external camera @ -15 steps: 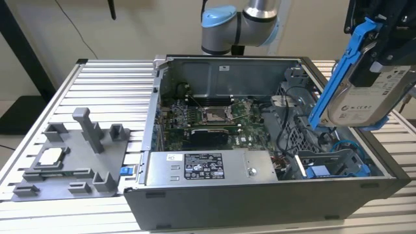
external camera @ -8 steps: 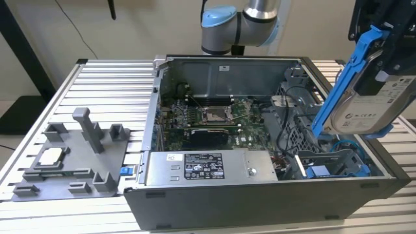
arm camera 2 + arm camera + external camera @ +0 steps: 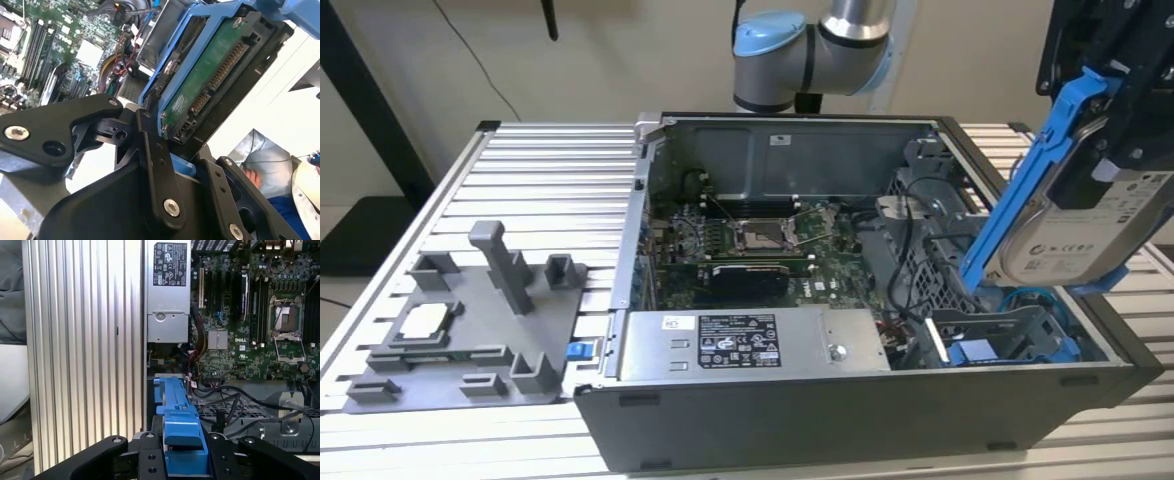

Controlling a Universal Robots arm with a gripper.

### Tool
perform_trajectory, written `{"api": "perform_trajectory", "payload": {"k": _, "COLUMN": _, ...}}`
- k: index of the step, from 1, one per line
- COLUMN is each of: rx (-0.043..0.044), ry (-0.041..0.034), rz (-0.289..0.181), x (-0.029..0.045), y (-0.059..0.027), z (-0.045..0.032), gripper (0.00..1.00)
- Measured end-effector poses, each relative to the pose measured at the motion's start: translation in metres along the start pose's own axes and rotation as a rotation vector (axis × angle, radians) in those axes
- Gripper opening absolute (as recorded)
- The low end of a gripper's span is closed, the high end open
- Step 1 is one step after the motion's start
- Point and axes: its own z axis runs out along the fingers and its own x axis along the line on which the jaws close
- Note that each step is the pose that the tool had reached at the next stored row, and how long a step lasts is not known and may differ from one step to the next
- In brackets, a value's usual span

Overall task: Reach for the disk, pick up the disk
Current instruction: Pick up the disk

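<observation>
Gripper (image 3: 181, 450): clamped on the disk's blue carrier, fingers (image 3: 159, 165) pressed against both sides.
Disk (image 3: 1081, 225): held upright above the computer case (image 3: 854, 400), apparently clear of it.
Case: motherboard (image 3: 761, 240) and power supply (image 3: 747, 345) seated inside.
Grey fixture (image 3: 467, 330): processor chip (image 3: 424, 322) laid in it.

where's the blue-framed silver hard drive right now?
At the exterior view's right, the blue-framed silver hard drive hangs in the gripper, lifted above the open computer case.
</observation>
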Motion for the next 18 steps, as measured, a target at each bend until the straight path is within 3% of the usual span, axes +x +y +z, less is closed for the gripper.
{"api": "perform_trajectory", "payload": {"k": 9, "rx": 0.0002, "ry": -0.0003, "rz": 0.0, "x": 0.0004, "y": 0.0, "z": 0.0022, "gripper": 0.0}}
{"api": "perform_trajectory", "payload": {"k": 18, "rx": 0.002, "ry": 0.0, "rz": 0.0, "x": 0.0001, "y": -0.0014, "z": 0.0179, "gripper": 0.0}}
